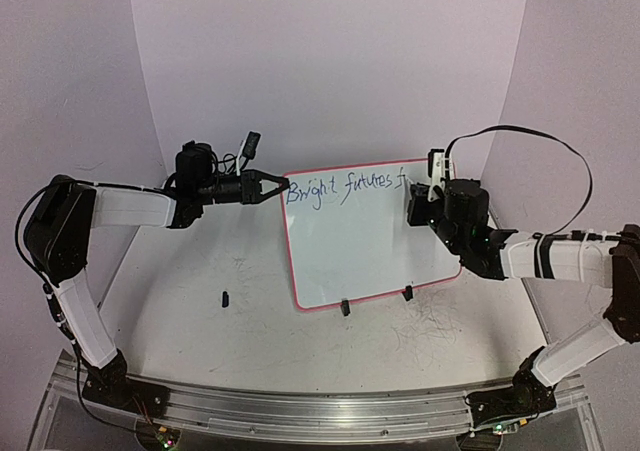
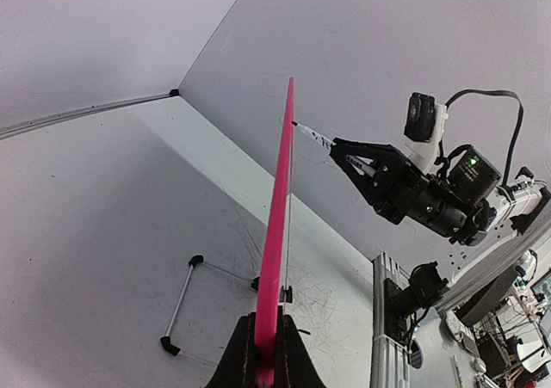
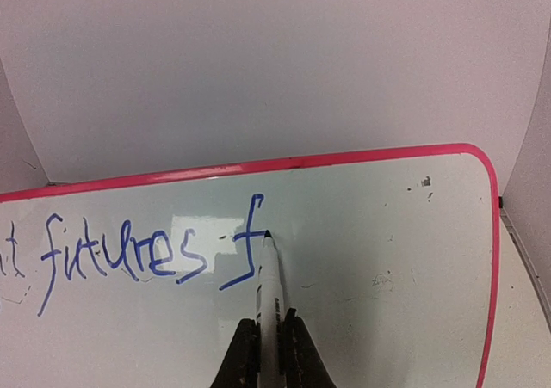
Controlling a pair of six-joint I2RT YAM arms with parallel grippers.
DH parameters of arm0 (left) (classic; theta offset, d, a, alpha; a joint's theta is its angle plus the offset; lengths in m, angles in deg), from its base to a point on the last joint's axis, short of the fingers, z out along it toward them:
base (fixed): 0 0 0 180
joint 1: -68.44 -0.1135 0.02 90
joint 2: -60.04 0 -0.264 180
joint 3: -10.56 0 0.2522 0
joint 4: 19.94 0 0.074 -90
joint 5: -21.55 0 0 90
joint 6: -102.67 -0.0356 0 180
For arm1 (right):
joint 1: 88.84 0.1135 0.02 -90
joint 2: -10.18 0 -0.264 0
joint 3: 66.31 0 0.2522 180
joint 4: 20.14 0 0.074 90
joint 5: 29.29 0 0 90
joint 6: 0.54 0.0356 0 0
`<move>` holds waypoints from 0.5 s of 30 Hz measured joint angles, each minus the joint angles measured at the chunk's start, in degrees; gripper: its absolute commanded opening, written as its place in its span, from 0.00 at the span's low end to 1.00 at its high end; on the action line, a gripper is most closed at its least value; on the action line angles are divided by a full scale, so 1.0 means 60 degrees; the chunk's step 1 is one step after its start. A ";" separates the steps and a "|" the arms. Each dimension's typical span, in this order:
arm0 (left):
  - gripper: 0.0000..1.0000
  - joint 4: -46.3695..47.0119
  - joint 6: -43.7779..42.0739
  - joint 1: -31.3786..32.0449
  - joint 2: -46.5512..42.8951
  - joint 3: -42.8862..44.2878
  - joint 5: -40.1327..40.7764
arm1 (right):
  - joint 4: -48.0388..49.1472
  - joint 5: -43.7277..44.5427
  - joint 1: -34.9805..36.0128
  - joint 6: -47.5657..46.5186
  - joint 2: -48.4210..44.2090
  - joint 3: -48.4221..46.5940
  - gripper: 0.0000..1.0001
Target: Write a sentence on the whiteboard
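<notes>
Blue sentence, its start cropped in the right wrist view, ended at "f". Right jaws clamped a marker; left jaws, the whiteboard.

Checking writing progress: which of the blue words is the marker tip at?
The lone "f", right of "futures": the marker tip is at its crossbar.

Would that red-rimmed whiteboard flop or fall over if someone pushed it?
Probably stiff: the whiteboard looks flat with the left pincer gripping only one edge. Likely tippy: it is thin and stands on two small clip feet.
</notes>
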 measured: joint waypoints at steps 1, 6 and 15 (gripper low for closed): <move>0.00 0.0000 -0.0003 0.0000 0.0000 0.0000 0.0000 | 0.0004 -0.0022 -0.0007 0.0004 -0.0029 0.0000 0.00; 0.00 0.0000 -0.0007 0.0000 0.0000 0.0000 -0.0004 | 0.0103 -0.0221 -0.0214 0.0129 -0.0175 0.0000 0.00; 0.00 0.0000 -0.0013 0.0000 0.0000 0.0000 -0.0004 | 0.0120 -0.0424 -0.0375 0.0283 -0.0144 0.0000 0.00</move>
